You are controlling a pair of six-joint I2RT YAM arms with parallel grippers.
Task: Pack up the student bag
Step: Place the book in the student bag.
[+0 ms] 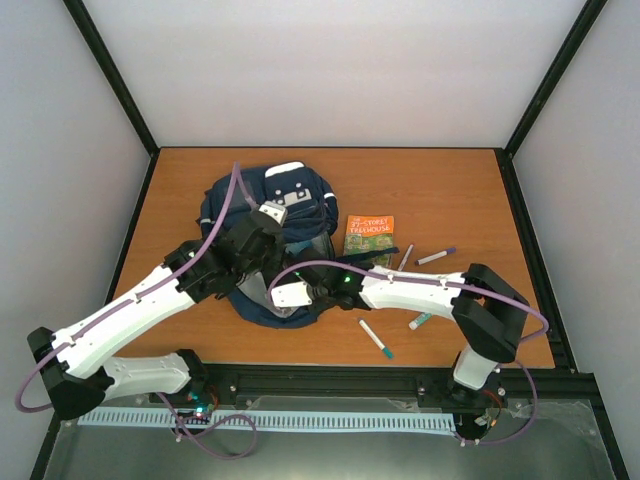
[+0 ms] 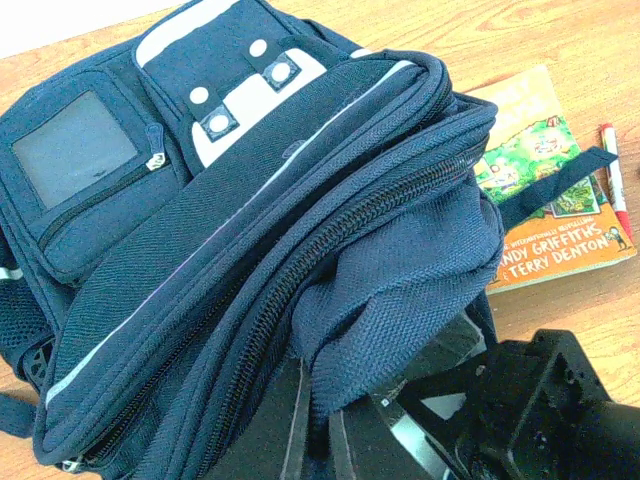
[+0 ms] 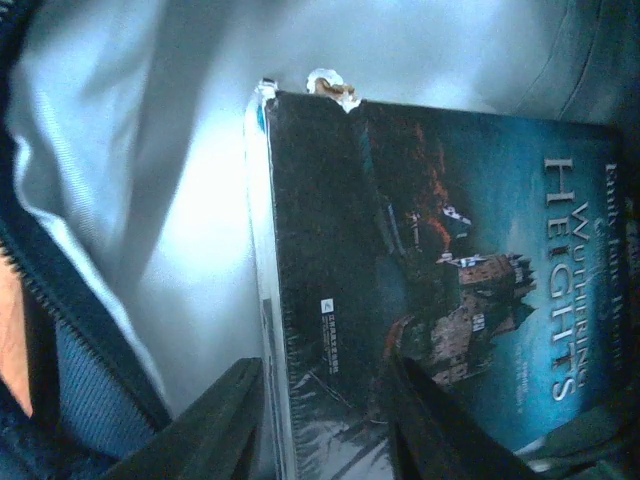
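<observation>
The navy student bag lies at the table's middle left, its main compartment unzipped. In the left wrist view the bag fills the frame. My left gripper is shut on the navy flap fabric at the opening and holds it up; its fingertips pinch the cloth. My right gripper reaches into the bag's mouth. In the right wrist view its open fingers straddle the edge of a dark "Wuthering Heights" book, inside the pale grey lining.
An orange "Treehouse" book lies right of the bag, also in the left wrist view. Several markers lie on the table. A red-capped marker lies beside the orange book.
</observation>
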